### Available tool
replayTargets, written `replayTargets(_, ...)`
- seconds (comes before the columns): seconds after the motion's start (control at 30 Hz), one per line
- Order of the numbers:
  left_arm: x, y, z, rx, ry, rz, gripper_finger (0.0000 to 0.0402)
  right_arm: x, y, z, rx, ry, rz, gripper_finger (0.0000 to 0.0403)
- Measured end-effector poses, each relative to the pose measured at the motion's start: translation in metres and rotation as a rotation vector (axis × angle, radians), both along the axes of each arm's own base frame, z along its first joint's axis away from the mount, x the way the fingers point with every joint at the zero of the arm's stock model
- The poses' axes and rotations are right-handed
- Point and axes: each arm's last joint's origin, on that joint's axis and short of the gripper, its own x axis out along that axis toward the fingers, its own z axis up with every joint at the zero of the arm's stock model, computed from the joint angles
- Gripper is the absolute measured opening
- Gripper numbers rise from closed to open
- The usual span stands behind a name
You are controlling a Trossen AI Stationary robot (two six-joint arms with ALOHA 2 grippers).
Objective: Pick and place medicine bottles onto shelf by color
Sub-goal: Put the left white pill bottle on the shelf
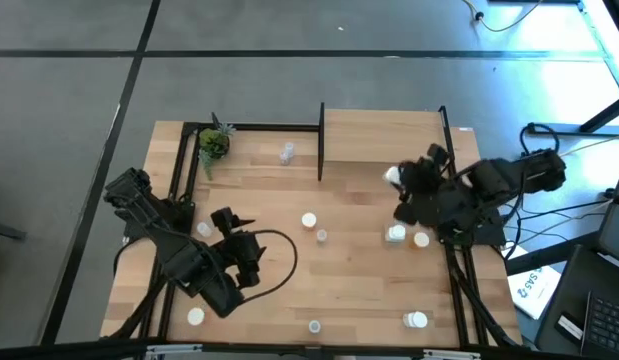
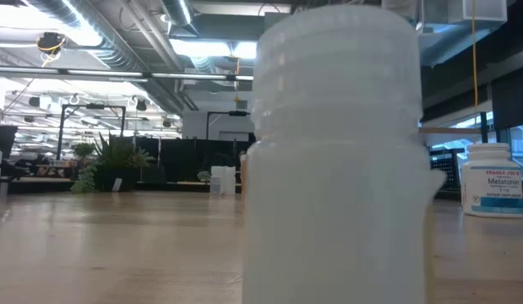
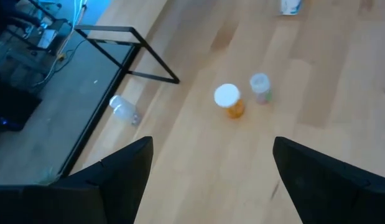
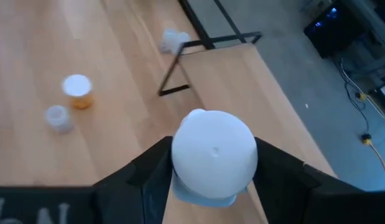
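Right end effector (image 4: 212, 180), clamped on white bottle (image 4: 212, 155), prob. at shelf (image 1: 379, 135) edge: set upright w/ whites; left end effector (image 3: 211, 168) apart, moving.

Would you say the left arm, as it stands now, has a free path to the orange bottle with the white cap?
Probably yes. The left gripper is open and empty, and the orange bottle stands upright on bare wood ahead of it. Only the small clear bottle beside it crowds that side.

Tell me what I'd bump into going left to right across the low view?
Leafy plants far back on the table → the huge white bottle right up close → the labelled Melatonin bottle.
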Motion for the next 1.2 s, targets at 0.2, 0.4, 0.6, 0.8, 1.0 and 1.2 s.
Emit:
replayTargets(0.2,0.014,0.021,0.000,0.026,0.030,0.054,0.0327,0.010,-0.035,0.004,-0.043,0.093,0.022,0.0198)
replayTargets(0.4,0.024,0.037,0.000,0.053,0.064,0.083,0.0327,0.001,-0.073,0.004,0.031,0.153,0.003,0.0198)
replayTargets(0.6,0.030,0.051,0.000,0.064,0.091,0.113,0.0327,-0.013,-0.083,-0.008,0.087,0.098,0.046,0.0198)
replayTargets(0.8,0.035,0.060,0.000,0.064,0.114,0.122,0.0327,-0.027,-0.081,-0.022,0.085,-0.032,0.043,0.0198)
replayTargets(1.0,0.038,0.066,-0.001,0.054,0.120,0.142,0.0327,-0.026,-0.081,-0.042,0.057,0.023,0.075,0.0198)
replayTargets(1.2,0.038,0.066,-0.001,0.052,0.121,0.143,0.0327,-0.001,-0.090,-0.043,0.015,0.040,0.175,0.0198)
